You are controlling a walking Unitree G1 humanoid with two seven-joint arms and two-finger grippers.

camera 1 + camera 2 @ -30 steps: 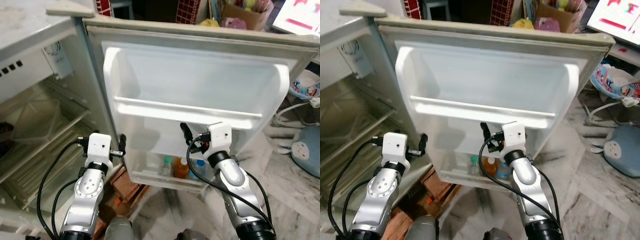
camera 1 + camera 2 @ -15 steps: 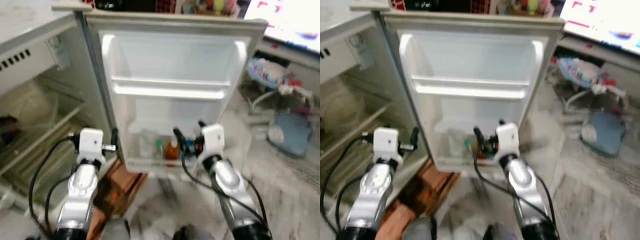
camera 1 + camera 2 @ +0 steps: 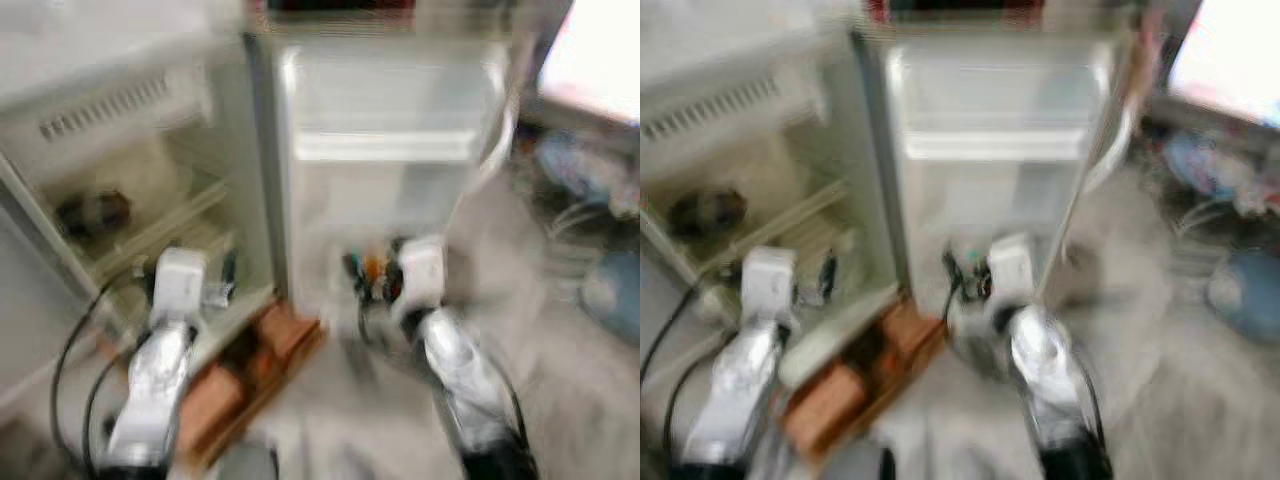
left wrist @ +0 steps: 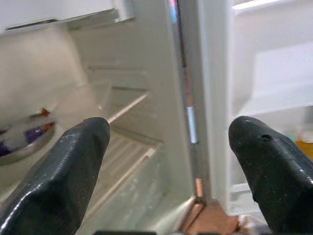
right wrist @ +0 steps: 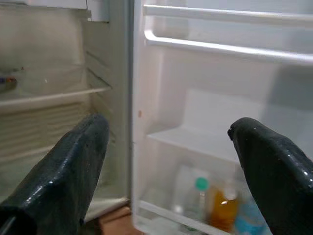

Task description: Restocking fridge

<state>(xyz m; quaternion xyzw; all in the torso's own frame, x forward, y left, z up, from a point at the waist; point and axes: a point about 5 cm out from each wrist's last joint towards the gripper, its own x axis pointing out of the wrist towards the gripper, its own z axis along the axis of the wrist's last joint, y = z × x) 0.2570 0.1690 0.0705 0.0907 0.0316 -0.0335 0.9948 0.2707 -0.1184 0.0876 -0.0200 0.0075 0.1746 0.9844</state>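
Observation:
The fridge stands open and the head views are blurred. Its white door (image 3: 390,150) has shelves, and the bottom shelf holds an orange bottle (image 5: 225,211), a green-capped bottle (image 5: 197,196) and a blue one (image 5: 247,223). The fridge interior (image 3: 150,190) has glass shelves, and a dark bowl (image 4: 22,142) sits on one. My left gripper (image 3: 228,278) is held open in front of the fridge's lower compartment, holding nothing. My right gripper (image 3: 360,278) is open and holding nothing, in front of the door's bottom shelf.
A brown box (image 3: 250,370) lies on the floor below the fridge's hinge corner. Blurred clutter and a blue object (image 3: 615,290) lie on the floor at the right. The marble floor (image 3: 560,400) stretches out to the right of the door.
The whole picture has swung and blurred, so the camera has moved. More of the fridge interior shows on the left. Both arms keep the same raised pose, with their fingers apart.

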